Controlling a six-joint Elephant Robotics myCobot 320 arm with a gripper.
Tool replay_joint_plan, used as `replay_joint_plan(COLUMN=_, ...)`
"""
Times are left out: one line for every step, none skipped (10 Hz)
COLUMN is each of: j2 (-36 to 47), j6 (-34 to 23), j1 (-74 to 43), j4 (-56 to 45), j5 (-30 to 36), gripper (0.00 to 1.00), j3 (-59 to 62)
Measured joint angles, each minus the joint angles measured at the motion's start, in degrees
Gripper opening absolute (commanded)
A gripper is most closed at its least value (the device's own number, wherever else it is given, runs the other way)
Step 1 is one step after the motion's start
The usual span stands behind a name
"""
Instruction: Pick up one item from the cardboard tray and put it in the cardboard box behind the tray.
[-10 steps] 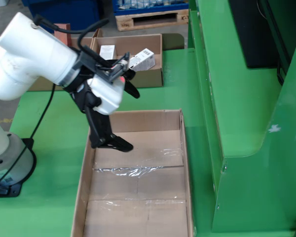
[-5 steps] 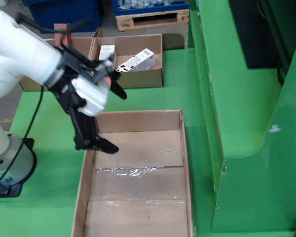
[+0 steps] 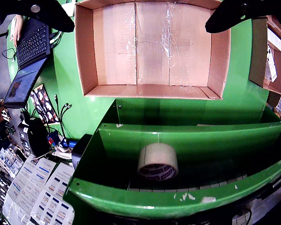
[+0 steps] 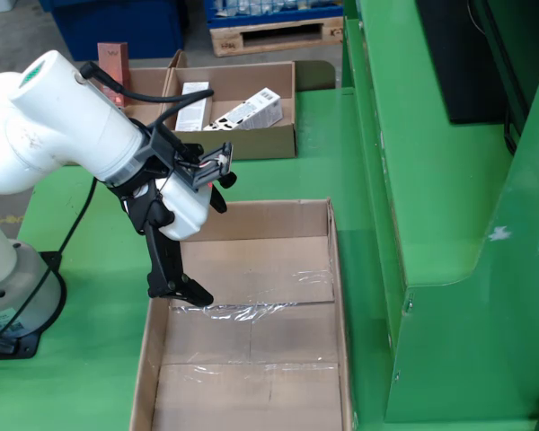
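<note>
In the wrist view only the two dark fingertips [image 3: 234, 16] of the pincer [image 3: 140, 14] show, out of focus and cut by the top edge. Below the pincer, the tape roll [image 3: 158, 161] has its foot in view just clear of the green rim [image 3: 178, 199], and its label print is too small to read. In the fixed view, the cardboard box [image 4: 251, 359] under the pincer [image 4: 184, 260] is cut off by the bottom edge, and both fingers show, with a wide gap between them.
</note>
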Motion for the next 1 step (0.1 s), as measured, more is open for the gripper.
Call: replay_joint_plan(j2=0.0, j6=0.0, j1=0.0, j4=0.0, j5=0.0, gripper=1.00, j3=0.0)
